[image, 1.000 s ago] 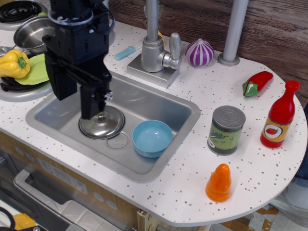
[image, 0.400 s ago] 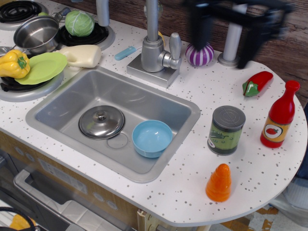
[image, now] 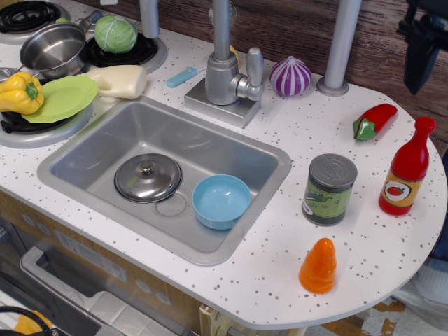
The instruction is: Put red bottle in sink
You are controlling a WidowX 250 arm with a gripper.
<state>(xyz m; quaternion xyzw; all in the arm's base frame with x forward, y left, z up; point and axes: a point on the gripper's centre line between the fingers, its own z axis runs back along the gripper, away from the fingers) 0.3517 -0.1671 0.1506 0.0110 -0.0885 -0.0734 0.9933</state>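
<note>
one glossy red bottle (image: 407, 168) stands upright beside ribbed can (image: 328, 189).

Glossy red plastic bottle with yellow-orange label (image: 408, 168): smooth, shiny highlights. Brushed matt metal sink basin (image: 91, 150). Polished round metal lid (image: 148, 178) in it, mirror-like; beside it smooth light-blue plastic bowl (image: 221, 201). White speckled countertop (image: 364, 238), matt, stone-look. Silvery-topped can with green label (image: 329, 189). Glossy orange plastic cone-shaped carrot (image: 318, 266) near front edge. Dark rough wooden back wall (image: 280, 28).
</note>
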